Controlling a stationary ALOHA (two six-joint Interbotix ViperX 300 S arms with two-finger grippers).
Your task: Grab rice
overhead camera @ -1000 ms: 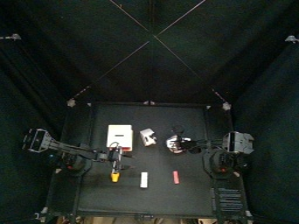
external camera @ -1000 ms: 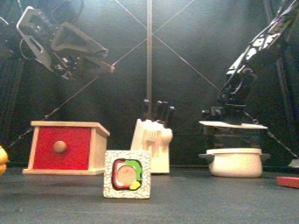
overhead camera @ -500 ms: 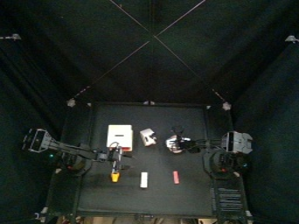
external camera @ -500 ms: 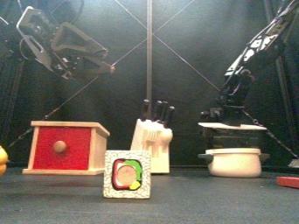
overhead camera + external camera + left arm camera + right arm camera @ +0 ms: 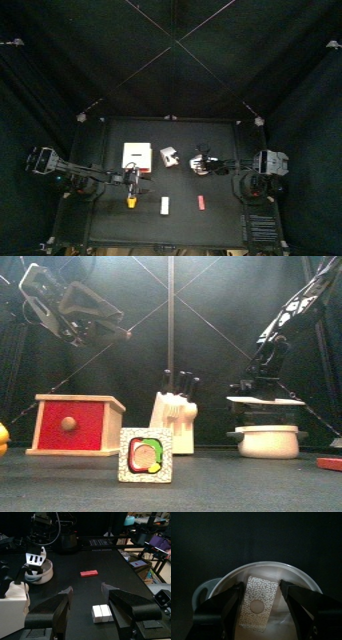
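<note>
The rice (image 5: 144, 454) lies on its long side on the table, well apart from the white pot (image 5: 267, 441), to its left and nearer the front edge; the right gripper (image 5: 261, 583) hangs directly over the pot, jaws spread wide to either side of a speckled strip (image 5: 256, 609) inside it, gripping nothing; the left gripper (image 5: 87, 589) is raised far left of the pot, jaws apart and empty

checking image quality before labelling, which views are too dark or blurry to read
Top view: mostly black curtain, things on the small black table are tiny. Front view: evenly lit, the small white packet with a red patch is sharp. Right wrist view: dim, grainy, the white pot is soft. Left wrist view: well lit, clear.
</note>
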